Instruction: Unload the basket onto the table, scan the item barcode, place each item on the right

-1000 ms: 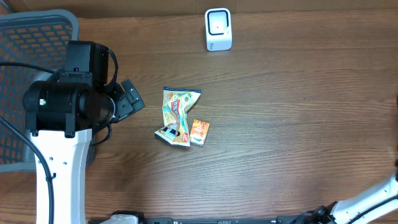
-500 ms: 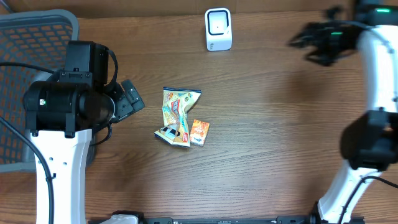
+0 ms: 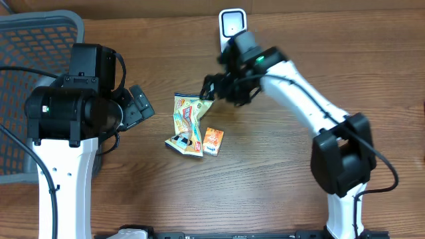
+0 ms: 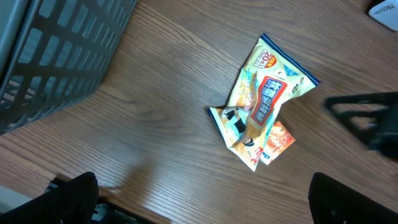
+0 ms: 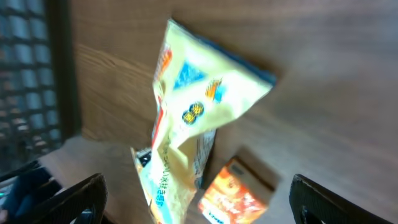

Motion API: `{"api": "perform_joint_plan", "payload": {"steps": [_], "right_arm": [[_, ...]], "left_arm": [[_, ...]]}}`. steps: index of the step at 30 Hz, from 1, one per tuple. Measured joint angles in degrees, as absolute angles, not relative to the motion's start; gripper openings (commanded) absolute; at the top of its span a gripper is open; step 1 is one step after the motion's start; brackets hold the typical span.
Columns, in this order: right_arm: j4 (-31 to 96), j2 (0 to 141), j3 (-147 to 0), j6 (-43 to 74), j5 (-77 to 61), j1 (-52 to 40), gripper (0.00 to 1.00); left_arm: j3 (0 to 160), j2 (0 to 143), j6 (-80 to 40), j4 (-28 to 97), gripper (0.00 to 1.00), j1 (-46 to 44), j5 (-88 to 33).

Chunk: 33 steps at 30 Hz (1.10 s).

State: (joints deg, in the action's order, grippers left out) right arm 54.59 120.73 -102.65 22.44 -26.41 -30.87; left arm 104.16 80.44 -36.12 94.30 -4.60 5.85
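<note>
Jaws of the right gripper [image 3: 209,89] stand wide apart with nothing between them, poised over the top corner of the snack bag [image 3: 186,119]. I see that arm stretched long across the wood-grain table [image 3: 133,186]. The bag is crinkled glossy foil, yellow with a blue edge, with a small orange packet [image 3: 212,141] touching its lower end. The left gripper [image 3: 141,106], also spread wide and empty, sits near the bag's left side.

My right wrist feed is motion-blurred: the snack bag [image 5: 186,118] just below the right gripper [image 3: 211,89] reads soft. Overhead is evenly lit and sharp; the scanner [image 3: 232,33] glares white.
</note>
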Motion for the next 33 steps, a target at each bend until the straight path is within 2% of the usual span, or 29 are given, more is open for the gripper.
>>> {"api": "perform_joint_plan", "payload": {"steps": [3, 9, 10, 18, 20, 21, 22, 25, 27, 33], "right_arm": [[54.11, 120.73, -101.69, 26.61, -21.98, -34.3, 0.93], [46.87, 120.73, -99.66, 30.37, -17.89, -39.05, 0.67], [45.41, 120.73, -98.91, 31.09, -17.34, -39.72, 0.66], [37.52, 120.73, -92.29, 35.09, -12.05, -42.63, 0.63], [36.23, 120.73, -90.72, 35.44, -11.27, -42.63, 0.52], [35.62, 120.73, -89.84, 35.79, -10.85, -42.61, 0.45], [35.24, 120.73, -88.84, 35.86, -10.07, -42.63, 0.32], [35.99, 120.73, -88.03, 37.01, -7.97, -42.68, 0.1], [37.1, 120.73, -88.01, 37.85, -5.48, -42.28, 0.06], [45.6, 120.62, -90.32, 38.39, -3.99, -37.56, 0.05]], "left_arm": [[104.16, 80.44, -36.12, 94.3, 1.0, -4.6, 5.85], [104.16, 80.44, -36.12, 94.3, 1.0, -4.6, 5.85], [104.16, 80.44, -36.12, 94.3, 1.0, -4.6, 5.85], [104.16, 80.44, -36.12, 94.3, 0.99, -4.6, 5.85], [104.16, 80.44, -36.12, 94.3, 0.99, -4.6, 5.85], [104.16, 80.44, -36.12, 94.3, 1.0, -4.6, 5.85], [104.16, 80.44, -36.12, 94.3, 1.0, -4.6, 5.85], [104.16, 80.44, -36.12, 94.3, 0.99, -4.6, 5.85], [104.16, 80.44, -36.12, 94.3, 1.0, -4.6, 5.85], [104.16, 80.44, -36.12, 94.3, 1.0, -4.6, 5.85]]}}
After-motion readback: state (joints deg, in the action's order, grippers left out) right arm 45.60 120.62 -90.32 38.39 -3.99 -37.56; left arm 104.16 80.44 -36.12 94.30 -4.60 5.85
